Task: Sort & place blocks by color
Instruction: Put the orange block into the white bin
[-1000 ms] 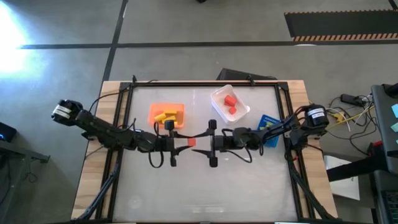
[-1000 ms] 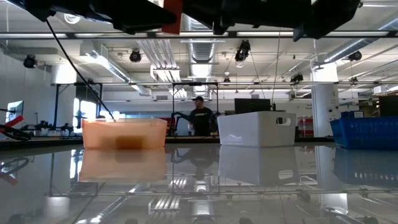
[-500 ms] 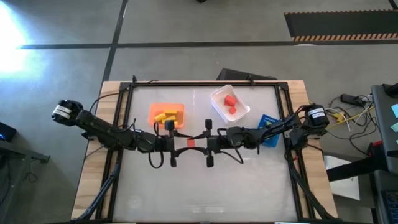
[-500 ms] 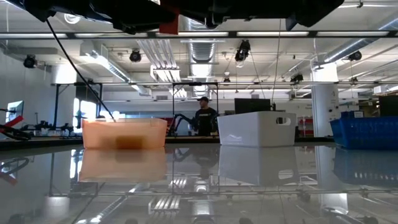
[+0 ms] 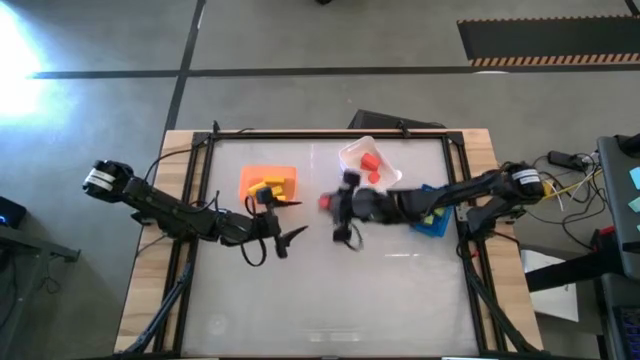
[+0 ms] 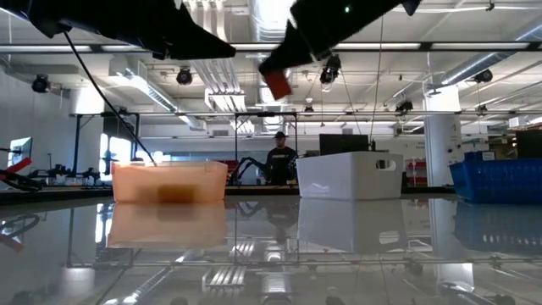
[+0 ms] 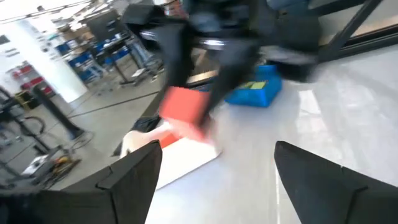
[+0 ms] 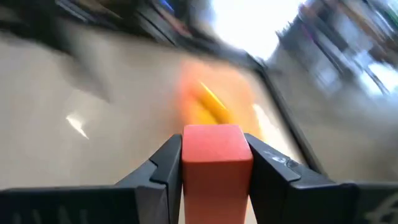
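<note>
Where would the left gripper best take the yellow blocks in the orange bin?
Judging from the high view: the yellow blocks lie flat in a cluster inside the orange bin. Come straight down from above, since the bin walls block side approaches, and pinch one block across its narrow sides. The open left gripper sits nearby.

The room is bright, lit by long ceiling lamps point(image 6: 229, 85) that reflect on the glossy table point(image 6: 271, 246) as pale streaks. In the high view a strong white glare burns out the floor point(image 5: 25, 45) far from both arms. Motion blur smears the right gripper point(image 5: 330, 203) and the red block point(image 8: 216, 163) between its fingers looks sharp only in the right wrist view, where everything beyond it is streaked. The left wrist view is also blurred past the left gripper point(image 7: 217, 174).
</note>
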You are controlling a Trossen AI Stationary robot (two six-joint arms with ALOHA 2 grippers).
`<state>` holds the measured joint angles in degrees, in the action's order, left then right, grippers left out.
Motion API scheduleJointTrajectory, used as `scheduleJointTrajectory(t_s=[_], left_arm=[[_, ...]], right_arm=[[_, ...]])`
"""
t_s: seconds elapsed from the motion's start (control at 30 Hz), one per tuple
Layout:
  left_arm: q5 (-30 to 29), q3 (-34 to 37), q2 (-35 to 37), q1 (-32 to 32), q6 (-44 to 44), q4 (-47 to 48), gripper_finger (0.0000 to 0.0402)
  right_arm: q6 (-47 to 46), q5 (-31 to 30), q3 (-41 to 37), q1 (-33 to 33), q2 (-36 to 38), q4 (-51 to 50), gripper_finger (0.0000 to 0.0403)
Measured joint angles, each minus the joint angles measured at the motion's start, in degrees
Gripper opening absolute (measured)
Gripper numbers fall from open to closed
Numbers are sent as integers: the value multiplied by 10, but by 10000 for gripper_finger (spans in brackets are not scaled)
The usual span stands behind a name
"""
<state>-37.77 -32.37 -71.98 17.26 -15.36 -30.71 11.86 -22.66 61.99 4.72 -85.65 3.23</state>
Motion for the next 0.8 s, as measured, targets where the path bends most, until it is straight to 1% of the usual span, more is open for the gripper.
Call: scheduleJointTrajectory(t_s=[0.1, 0.13, 0.2, 0.23, 0.27, 0.33, 0.4, 0.43, 0.47, 0.6, 0.8], left_arm=[[-8, 1, 0, 0, 0, -4, 294], [-8, 1, 0, 0, 0, -4, 294], [-8, 1, 0, 0, 1, -7, 294], [-8, 1, 0, 0, 1, -7, 294], [-8, 1, 0, 0, 1, -7, 294], [-8, 1, 0, 0, 1, -7, 294], [-8, 1, 0, 0, 1, -6, 294], [-8, 1, 0, 0, 1, -6, 294], [-8, 1, 0, 0, 1, -4, 294], [-8, 1, 0, 0, 0, -3, 294], [-8, 1, 0, -1, 0, -3, 294]], right_arm=[[-67, -76, 43, -55, 5, -142, 118], [-93, -91, 57, -78, 5, -192, 118], [-148, -95, 77, -132, 2, -267, 118], [-175, -84, 82, -160, 2, -291, 118], [-195, -60, 82, -189, 2, -308, 118], [-224, 16, 79, -243, -4, -317, 118], [-239, 115, 72, -290, -12, -315, 118], [-241, 149, 70, -306, -18, -315, 118], [-243, 168, 70, -317, -25, -313, 118], [-241, 176, 70, -340, -46, -315, 118], [-238, 175, 70, -341, -74, -315, 118]])
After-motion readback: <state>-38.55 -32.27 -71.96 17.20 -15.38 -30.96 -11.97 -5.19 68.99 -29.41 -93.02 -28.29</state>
